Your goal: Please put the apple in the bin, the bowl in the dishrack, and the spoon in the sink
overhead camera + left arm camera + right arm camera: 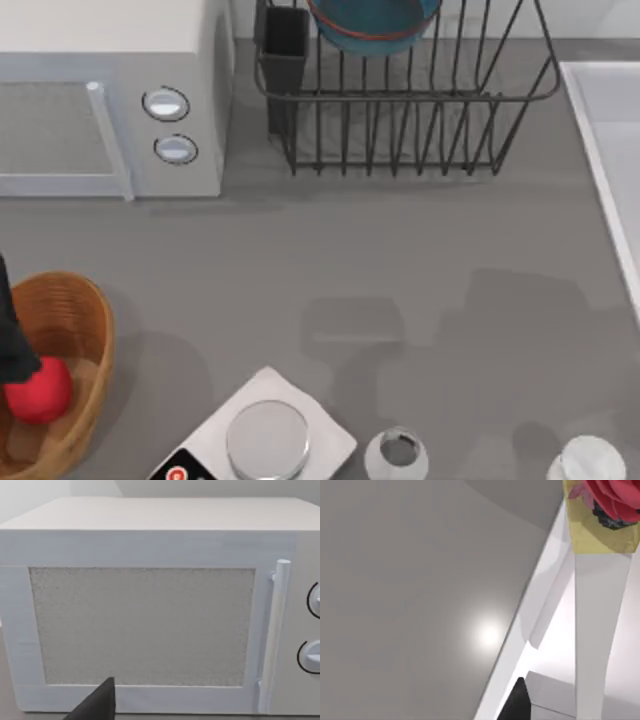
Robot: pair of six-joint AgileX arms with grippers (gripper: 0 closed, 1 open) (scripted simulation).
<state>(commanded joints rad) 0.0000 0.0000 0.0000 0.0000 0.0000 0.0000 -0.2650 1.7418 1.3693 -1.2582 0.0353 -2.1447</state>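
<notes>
The red apple lies inside the tan wicker bin at the table's lower left. A dark part of my left arm hangs over the bin, right beside the apple. The teal bowl rests in the dark wire dishrack at the back. The pale sink runs along the right edge. In the right wrist view, a long white spoon with a yellow, red-flowered end stretches over the sink's rim and casts a shadow on it. Whether my right gripper holds the spoon cannot be told.
A white microwave with two round knobs fills the back left, and the left wrist view faces its door. A kitchen scale and two small white containers stand along the front edge.
</notes>
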